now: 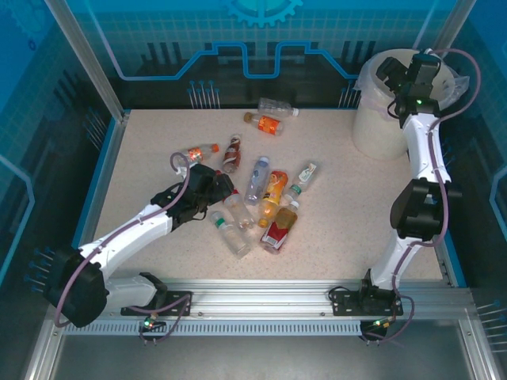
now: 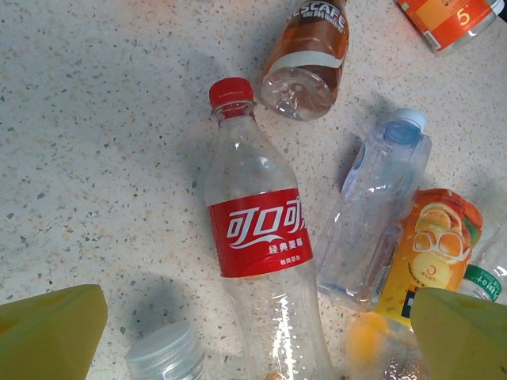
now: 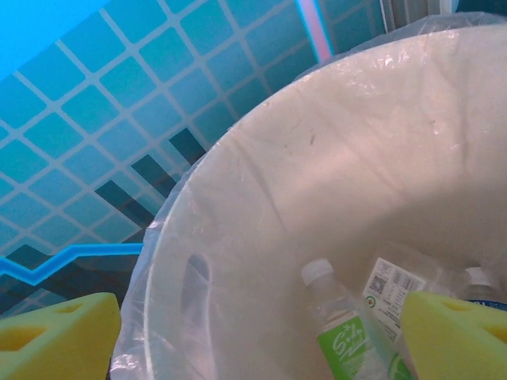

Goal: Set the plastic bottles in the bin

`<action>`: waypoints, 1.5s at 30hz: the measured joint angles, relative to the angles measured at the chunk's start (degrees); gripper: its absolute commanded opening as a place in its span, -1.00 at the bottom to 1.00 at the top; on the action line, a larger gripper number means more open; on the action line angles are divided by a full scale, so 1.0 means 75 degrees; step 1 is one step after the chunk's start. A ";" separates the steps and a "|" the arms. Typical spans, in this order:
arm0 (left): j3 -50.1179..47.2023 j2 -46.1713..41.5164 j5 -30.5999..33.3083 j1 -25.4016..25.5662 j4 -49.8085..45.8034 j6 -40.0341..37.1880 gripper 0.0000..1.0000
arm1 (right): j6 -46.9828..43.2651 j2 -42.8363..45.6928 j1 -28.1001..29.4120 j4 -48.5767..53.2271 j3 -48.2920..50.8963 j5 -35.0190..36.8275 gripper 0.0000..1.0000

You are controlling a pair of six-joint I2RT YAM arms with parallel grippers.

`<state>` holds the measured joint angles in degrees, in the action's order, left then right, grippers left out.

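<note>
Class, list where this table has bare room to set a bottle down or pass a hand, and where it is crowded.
Free: the wide patch between the plastic bottles and the right arm, in front of the bin; the far-left corner of the table. Crowded: the middle, where bottles lie packed beside the left gripper.
</note>
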<state>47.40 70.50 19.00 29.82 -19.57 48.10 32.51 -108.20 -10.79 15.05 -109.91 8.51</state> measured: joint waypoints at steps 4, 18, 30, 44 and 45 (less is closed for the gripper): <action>-0.0032 0.0003 -0.0143 0.0000 0.0012 0.0012 0.98 | -0.0076 0.0274 -0.0017 0.0055 0.0064 -0.0286 0.94; -0.0090 0.0525 -0.0976 0.0000 -0.0399 0.0000 0.98 | -0.0638 0.2935 0.0291 0.0195 0.2276 -0.2101 1.00; -0.0726 0.0420 -0.0997 0.0000 -0.0420 0.0609 0.98 | -0.0417 0.3567 0.3054 0.0787 0.5412 -0.0125 0.99; -0.1542 0.0198 -0.1256 0.0079 0.0160 0.1381 0.98 | 0.0664 0.0338 0.4135 0.1346 0.4978 0.1641 0.90; -0.1542 0.0216 -0.1256 0.0102 0.0192 0.1399 0.98 | 0.0731 0.0256 0.4138 0.1303 0.4937 0.1612 0.76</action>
<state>35.83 72.12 9.58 30.59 -18.13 58.59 38.00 -106.28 20.25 24.82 -72.88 20.60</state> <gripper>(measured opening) 0.988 0.973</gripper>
